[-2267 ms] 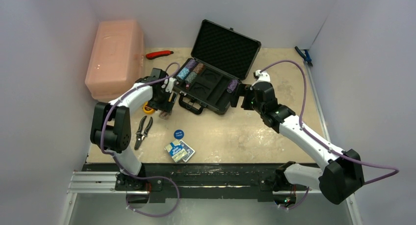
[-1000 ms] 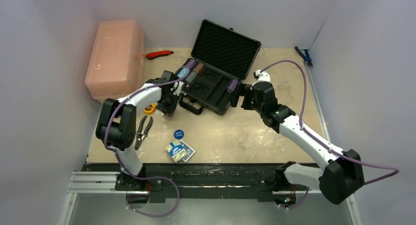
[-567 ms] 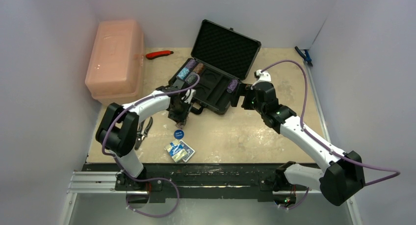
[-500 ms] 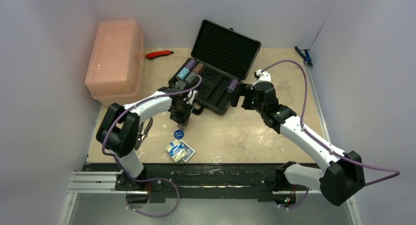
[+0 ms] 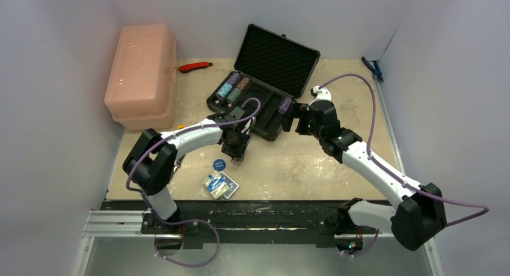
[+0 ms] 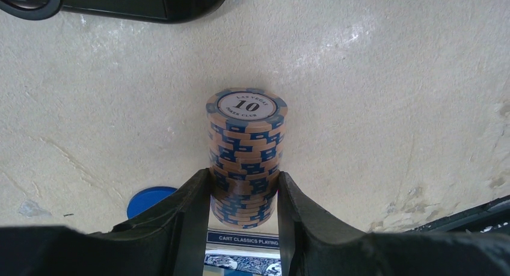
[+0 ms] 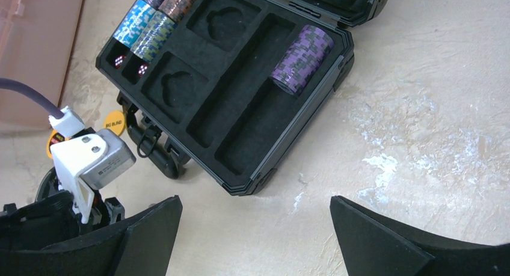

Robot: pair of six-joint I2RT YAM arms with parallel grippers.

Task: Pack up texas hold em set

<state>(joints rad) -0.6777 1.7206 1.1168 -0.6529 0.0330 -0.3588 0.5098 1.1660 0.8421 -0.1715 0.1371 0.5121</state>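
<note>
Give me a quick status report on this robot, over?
Left gripper shut on orange-blue chip stack, in front of open case. Right gripper open beside case. Card deck, blue disc on table, not yet packed.

Chip stack (image 6: 246, 145) — "10", "LAS VEGAS POKER CLUB"; card deck (image 6: 243, 239) — "CART CLASSICS PLAYING"; yellow disc (image 7: 114, 123) "BIG BLIND"

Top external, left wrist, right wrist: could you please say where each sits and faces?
Top external: above, behind the robot, facing the beige table; both arms show.
Left wrist: down past the left claw, shut on an orange-blue chip stack.
Right wrist: down onto the open black hard case; open right claw shows.
Shared: that case, top external too.
</note>
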